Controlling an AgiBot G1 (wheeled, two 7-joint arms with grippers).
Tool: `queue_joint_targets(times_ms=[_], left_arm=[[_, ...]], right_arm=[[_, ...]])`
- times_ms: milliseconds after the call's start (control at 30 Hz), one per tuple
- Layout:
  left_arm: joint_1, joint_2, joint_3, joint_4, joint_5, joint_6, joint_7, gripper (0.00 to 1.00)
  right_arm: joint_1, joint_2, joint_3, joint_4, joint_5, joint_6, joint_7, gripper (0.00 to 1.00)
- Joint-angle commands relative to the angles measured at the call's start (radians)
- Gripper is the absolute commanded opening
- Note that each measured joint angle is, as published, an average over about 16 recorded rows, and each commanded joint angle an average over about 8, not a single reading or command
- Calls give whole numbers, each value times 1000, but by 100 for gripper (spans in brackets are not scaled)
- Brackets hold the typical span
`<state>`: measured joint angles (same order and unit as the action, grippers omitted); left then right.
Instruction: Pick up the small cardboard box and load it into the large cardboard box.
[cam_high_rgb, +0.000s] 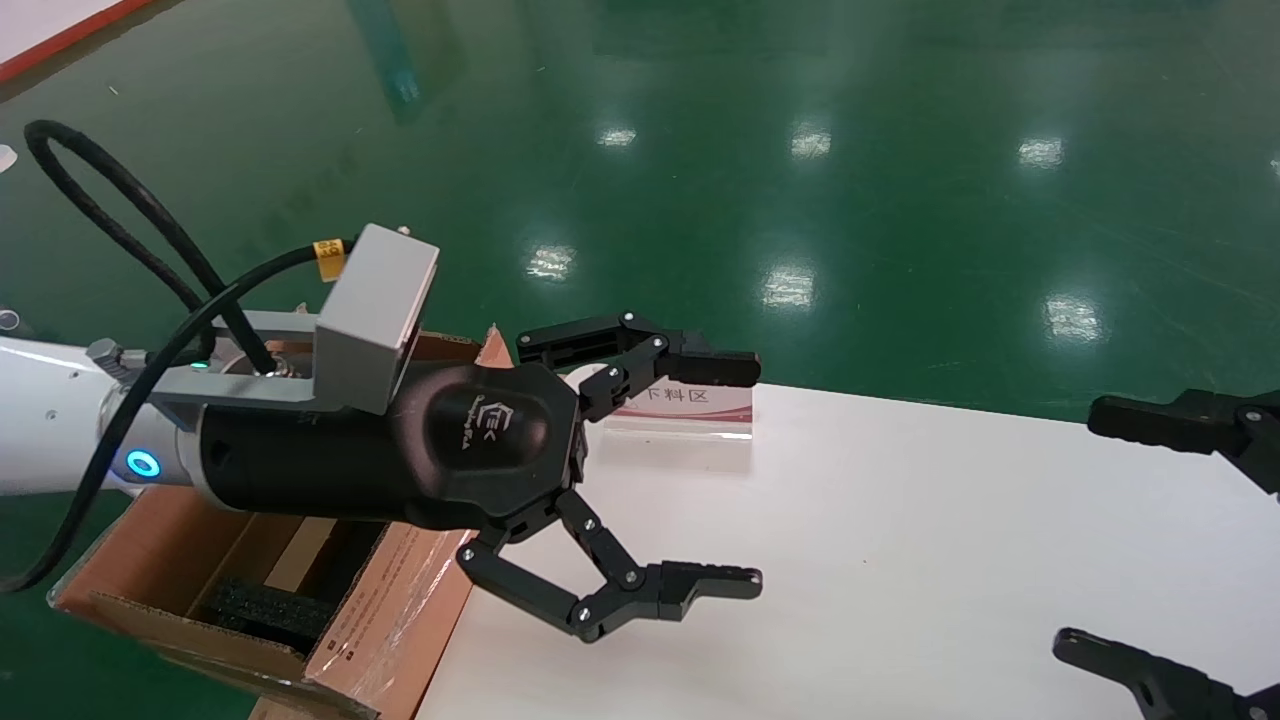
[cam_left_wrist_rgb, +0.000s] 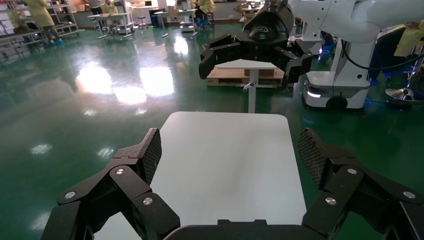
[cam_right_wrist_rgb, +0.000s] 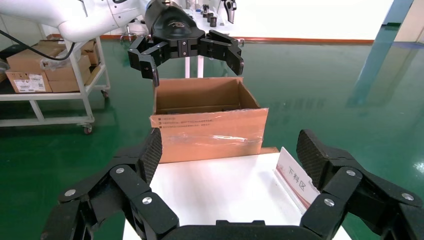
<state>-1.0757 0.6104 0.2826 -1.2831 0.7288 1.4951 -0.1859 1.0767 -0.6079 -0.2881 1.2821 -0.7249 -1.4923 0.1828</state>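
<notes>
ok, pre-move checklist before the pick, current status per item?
1. Left pincer open and empty: ok; it hovers over the white table's left end, beside the large cardboard box.
2. Right pincer open and empty: ok; it is at the table's right edge.
3. Small cardboard box located: not ok; no view shows it on the table.
4. Large cardboard box open to receive: ok; flaps up, standing off the table's left end.
5. Space inside the large box: cannot tell; black foam shows at the bottom.
6. The sign stand on the table, behind the left pincer: ok; nothing touches it.
</notes>
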Motion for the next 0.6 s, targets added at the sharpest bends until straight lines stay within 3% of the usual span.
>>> queue_joint_targets(times_ms=[33,600], left_arm=[[0,0,0,0,0,0,0,100],[0,-1,1,0,-1,-1,1,100]], right_arm=[[0,0,1,0,0,0,0,100],[-2,-2,6,2,-4,-3,4,100]])
